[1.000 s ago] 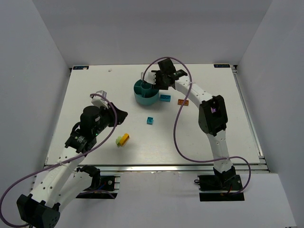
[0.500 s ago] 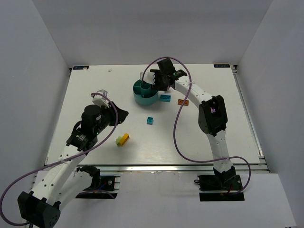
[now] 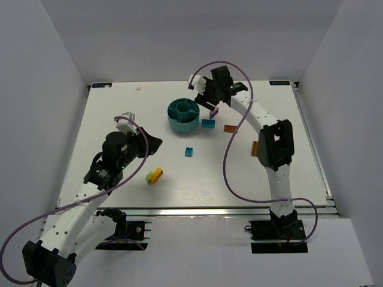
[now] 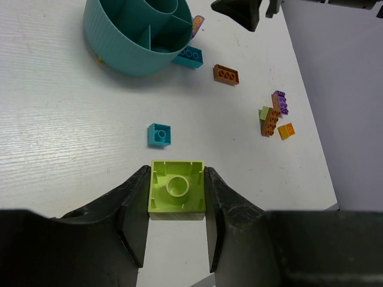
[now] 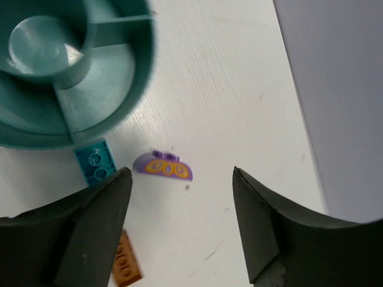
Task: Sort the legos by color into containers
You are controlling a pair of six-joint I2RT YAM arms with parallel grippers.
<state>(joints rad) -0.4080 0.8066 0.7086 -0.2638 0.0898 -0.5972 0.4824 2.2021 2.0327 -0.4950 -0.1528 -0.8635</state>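
My left gripper (image 4: 177,179) is shut on a lime green lego (image 4: 177,194), held above the table; in the top view it (image 3: 152,143) is left of the middle. The teal divided bowl (image 3: 179,124) stands at the back centre, its compartments looking empty. My right gripper (image 5: 181,179) is open and empty above a purple half-round lego (image 5: 163,166), which lies just right of the bowl (image 5: 128,107). A teal lego (image 3: 208,123) and an orange lego (image 3: 230,128) lie beside the bowl, a small teal lego (image 3: 189,152) in the middle, and a yellow lego (image 3: 157,174) joined to a pale green one near the front.
A cluster of purple, green and orange legos (image 4: 273,116) lies right of the middle, mostly hidden behind the right arm (image 3: 272,143) in the top view. Grey walls enclose the table on the left, back and right.
My right gripper has moved off the bowl's rim to the right and back. The purple piece now shows on the table beside the bowl. My left arm has not moved.
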